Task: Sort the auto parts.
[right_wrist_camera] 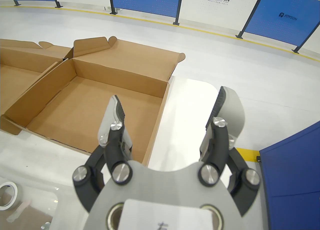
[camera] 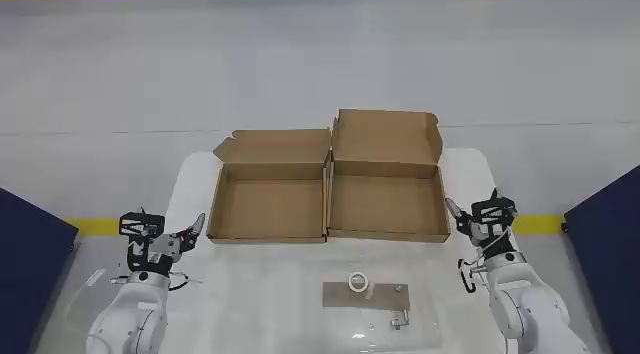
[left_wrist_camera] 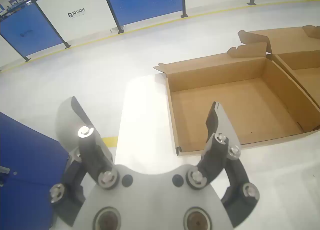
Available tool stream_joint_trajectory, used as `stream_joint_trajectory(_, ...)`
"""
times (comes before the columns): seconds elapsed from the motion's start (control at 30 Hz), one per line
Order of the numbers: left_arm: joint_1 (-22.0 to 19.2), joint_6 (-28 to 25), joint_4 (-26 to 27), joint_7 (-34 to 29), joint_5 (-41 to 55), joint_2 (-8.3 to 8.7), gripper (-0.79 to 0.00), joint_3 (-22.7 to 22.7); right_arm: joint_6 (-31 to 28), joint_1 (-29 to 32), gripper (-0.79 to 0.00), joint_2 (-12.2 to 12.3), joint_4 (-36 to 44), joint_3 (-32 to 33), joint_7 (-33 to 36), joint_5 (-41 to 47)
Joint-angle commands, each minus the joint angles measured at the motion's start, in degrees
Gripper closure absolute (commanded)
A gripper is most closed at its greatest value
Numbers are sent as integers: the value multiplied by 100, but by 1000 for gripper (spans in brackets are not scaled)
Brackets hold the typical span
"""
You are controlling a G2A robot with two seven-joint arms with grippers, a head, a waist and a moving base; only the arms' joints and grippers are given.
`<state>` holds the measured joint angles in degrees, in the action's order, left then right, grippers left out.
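Starting the sort well means choosing one part and one arm. I judge the white ring-shaped roll the easiest first target. It lies on the flat brown rectangular card at the near middle of the white table, and it stands proud of the card. A claw should come straight down with its jaws astride the ring's wall, then lift well up before crossing a box rim.

The left gripper hangs wide open with nothing in it, just beside the near corner of the left open brown cardboard box. The right gripper is likewise spread wide and bare, by the near corner of the right open brown cardboard box.

Counted:
- two boxes, touching side by side, with no part in either
- one ring
- one card
- one small bent metal piece near the table's front edge, on what may be clear film, too faint to tell
- two claws
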<state>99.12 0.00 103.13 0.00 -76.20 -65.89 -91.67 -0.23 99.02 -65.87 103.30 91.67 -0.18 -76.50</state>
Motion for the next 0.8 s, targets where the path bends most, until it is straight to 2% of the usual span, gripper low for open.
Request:
stream_joint_trajectory(0.0,0,0,0,0,0,0,-785,0,-90,-23,-785,6,25,6,-56,-136)
stream_joint_trajectory(0.2,0,0,0,0,0,0,-785,0,-562,-22,-785,41,183,56,-107,-562)
stream_joint_trajectory(0.27,0,0,0,0,0,0,-785,0,-942,7,-785,62,268,80,-94,-597)
stream_joint_trajectory(0.57,0,0,0,0,0,0,-785,0,-1093,-15,-785,77,310,90,-67,-727)
stream_joint_trajectory(0.77,0,0,0,0,0,0,-785,0,-2129,-195,-785,164,563,248,437,-1016)
